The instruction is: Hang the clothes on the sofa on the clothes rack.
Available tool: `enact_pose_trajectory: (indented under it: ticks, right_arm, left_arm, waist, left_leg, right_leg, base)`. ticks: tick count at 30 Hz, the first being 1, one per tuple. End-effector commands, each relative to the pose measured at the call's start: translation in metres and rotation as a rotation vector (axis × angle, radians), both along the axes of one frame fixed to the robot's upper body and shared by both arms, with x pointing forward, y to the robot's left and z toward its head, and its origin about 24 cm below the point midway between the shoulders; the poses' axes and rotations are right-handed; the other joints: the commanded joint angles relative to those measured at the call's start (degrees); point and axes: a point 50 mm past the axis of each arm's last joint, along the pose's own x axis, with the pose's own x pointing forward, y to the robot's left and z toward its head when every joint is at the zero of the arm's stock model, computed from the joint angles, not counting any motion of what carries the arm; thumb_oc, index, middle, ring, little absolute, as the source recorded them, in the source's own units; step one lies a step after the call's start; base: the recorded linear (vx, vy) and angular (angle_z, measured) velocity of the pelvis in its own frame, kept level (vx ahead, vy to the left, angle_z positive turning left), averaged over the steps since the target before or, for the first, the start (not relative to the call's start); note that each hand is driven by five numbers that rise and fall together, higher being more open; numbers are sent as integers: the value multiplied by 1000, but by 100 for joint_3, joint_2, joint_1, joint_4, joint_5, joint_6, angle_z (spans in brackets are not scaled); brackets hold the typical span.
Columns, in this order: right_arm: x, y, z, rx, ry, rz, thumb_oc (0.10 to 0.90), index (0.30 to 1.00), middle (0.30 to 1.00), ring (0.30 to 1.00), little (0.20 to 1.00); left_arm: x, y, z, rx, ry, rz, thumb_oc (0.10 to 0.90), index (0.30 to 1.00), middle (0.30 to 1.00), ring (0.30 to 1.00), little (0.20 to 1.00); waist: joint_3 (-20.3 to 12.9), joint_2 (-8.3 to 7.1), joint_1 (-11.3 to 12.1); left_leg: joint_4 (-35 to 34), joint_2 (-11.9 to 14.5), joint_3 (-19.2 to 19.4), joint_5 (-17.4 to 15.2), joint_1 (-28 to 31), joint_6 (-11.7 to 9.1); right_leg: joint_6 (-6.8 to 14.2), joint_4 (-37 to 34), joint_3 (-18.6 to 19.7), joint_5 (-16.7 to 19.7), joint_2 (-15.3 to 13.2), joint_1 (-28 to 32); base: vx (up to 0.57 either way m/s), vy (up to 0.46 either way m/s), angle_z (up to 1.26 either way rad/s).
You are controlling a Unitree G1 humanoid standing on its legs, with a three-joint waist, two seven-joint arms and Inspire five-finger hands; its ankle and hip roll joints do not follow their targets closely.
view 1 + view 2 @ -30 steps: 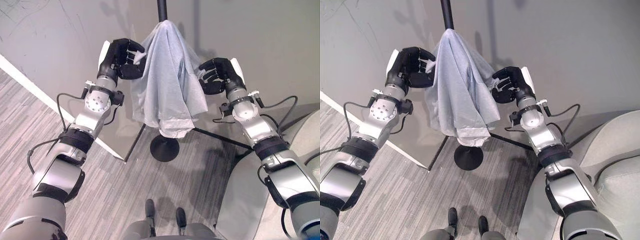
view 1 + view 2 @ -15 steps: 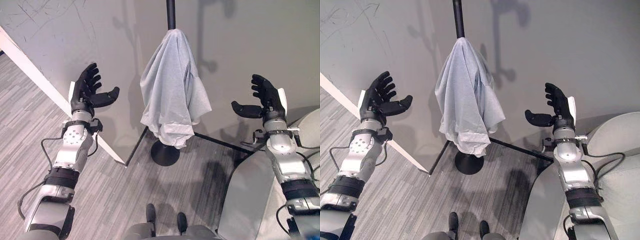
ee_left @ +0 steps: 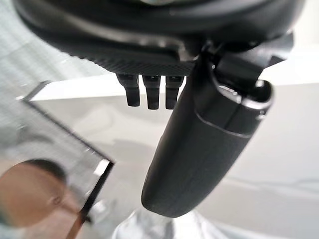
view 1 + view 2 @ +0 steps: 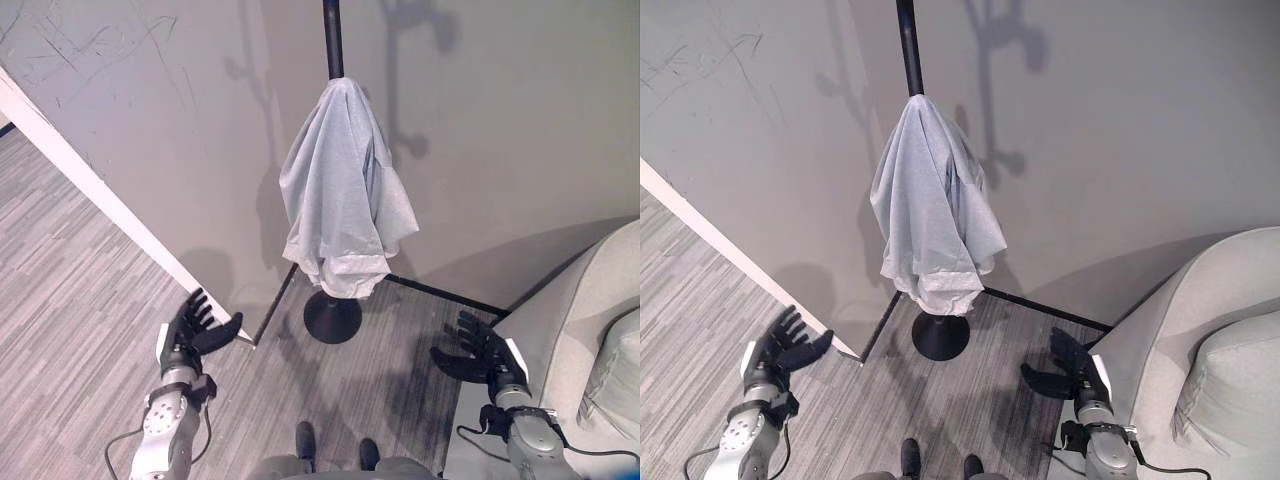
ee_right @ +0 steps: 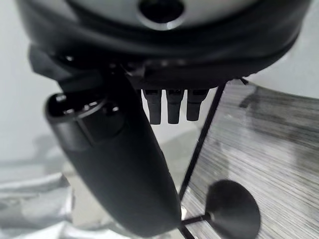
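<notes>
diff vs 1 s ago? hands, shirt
Both hands let go of the grey shirt, opened, swung apart and dropped low: left hand near the floor on its side, right hand by the sofa. The shirt stays draped over the clothes rack, its base in the same spot. The camera view shifted somewhat.

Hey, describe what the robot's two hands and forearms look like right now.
Both the left hand and the right hand are dark, with slender segmented fingers and a white panel along one edge. Each joins a silver-grey forearm through a black wrist collar.
</notes>
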Motion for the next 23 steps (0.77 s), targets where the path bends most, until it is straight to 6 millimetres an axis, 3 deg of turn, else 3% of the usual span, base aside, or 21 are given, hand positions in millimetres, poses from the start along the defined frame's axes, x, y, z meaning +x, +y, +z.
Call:
enact_pose_trajectory:
  ticks: [1, 2, 4, 8, 10, 13, 16, 19, 23]
  right_arm:
    - [25, -18, 28, -83, -150, 5, 800, 900, 900, 900, 900]
    - [20, -18, 15, -60, -89, -5, 800, 900, 900, 900, 900]
    - [18, -18, 7, -68, -47, 3, 800, 900, 900, 900, 900]
    - [-1, -13, -29, -23, 127, -26, 800, 900, 900, 900, 900]
    - [-15, -10, -47, -21, 231, -44, 800, 900, 900, 900, 900]
    - [-28, -7, -62, -11, 313, -72, 800, 900, 900, 900, 900]
    - [-39, -4, -75, -18, 397, -63, 800, 900, 900, 900, 900]
    - [-43, 4, -84, -3, 445, -46, 800, 900, 900, 900, 900]
    - [-57, 13, -97, 30, 526, -61, 800, 900, 900, 900, 900]
  left_arm:
    - [34, 16, 43, 72, -231, -11, 800, 900, 900, 900, 900]
    - [31, 13, 36, 79, -191, -37, 800, 900, 900, 900, 900]
    - [29, 13, 30, 104, -155, -58, 800, 900, 900, 900, 900]
    - [14, 11, -4, 144, 26, -76, 800, 900, 900, 900, 900]
    - [-3, 10, -31, 164, 174, -109, 800, 900, 900, 900, 900]
    - [-23, 6, -58, 144, 329, -113, 800, 900, 900, 900, 900]
    - [-44, -1, -83, 188, 492, -225, 800, 900, 900, 900, 900]
    - [-52, -8, -95, 203, 570, -274, 800, 900, 900, 900, 900]
    - [-43, -22, -94, 181, 535, -302, 800, 900, 900, 900, 900]
  waist:
    - [-411, -146, 41]
    - [-398, -152, 51]
    - [-387, -153, 61]
    - [-357, -164, 78]
    - [-341, -164, 84]
    - [-346, -154, 82]
    - [-329, -135, 79]
    - [-337, -146, 73]
    - [-331, -158, 63]
  left_leg:
    - [64, 167, 396, -964, 622, -247]
    - [64, 166, 394, -958, 612, -247]
    - [64, 168, 389, -956, 605, -249]
    - [64, 162, 381, -941, 588, -246]
    - [64, 159, 381, -932, 590, -246]
    - [64, 155, 395, -931, 591, -243]
    - [64, 141, 410, -942, 604, -237]
    - [64, 133, 413, -948, 607, -238]
    - [64, 134, 396, -956, 618, -238]
  right_leg:
    - [404, 36, -152, 22, -389, 52]
    - [406, 36, -167, 28, -389, 47]
    - [409, 36, -177, 19, -390, 43]
    - [413, 36, -209, 25, -391, 37]
    - [417, 36, -229, 29, -396, 42]
    - [427, 36, -237, 28, -407, 42]
    - [442, 36, -238, 32, -419, 32]
    - [441, 36, -243, 36, -427, 36]
    - [440, 36, -272, 30, -437, 57]
  base:
    - [0, 0, 0]
    - [0, 0, 0]
    - [0, 0, 0]
    - [0, 0, 0]
    - [0, 0, 0]
    - [0, 0, 0]
    - [0, 0, 0]
    - [0, 0, 0]
    - [0, 2, 2]
